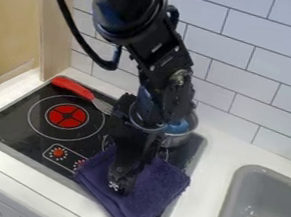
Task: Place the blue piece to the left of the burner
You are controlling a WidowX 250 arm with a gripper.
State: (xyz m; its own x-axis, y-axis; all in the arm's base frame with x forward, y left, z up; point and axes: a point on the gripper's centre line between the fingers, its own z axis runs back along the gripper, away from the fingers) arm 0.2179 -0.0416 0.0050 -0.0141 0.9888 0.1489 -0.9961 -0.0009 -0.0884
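The black gripper (120, 178) hangs low, pointing down over the left part of a folded dark blue-purple cloth (158, 187). This cloth lies across the front right corner of the black stove (15, 119), partly over its grey edge. Whether the cloth is held cannot be told. The red burner (66, 116) is on the stove's left side, up and left of the cloth. Behind the arm stands a metal pot (173, 139) with something blue (178, 127) in it, partly hidden by the arm.
A red-handled utensil (73, 87) lies along the stove's back left, its metal end near the arm. At the right is a grey sink (228, 204). A tiled wall (260, 73) rises behind, and a wooden panel (53, 28) stands at the left.
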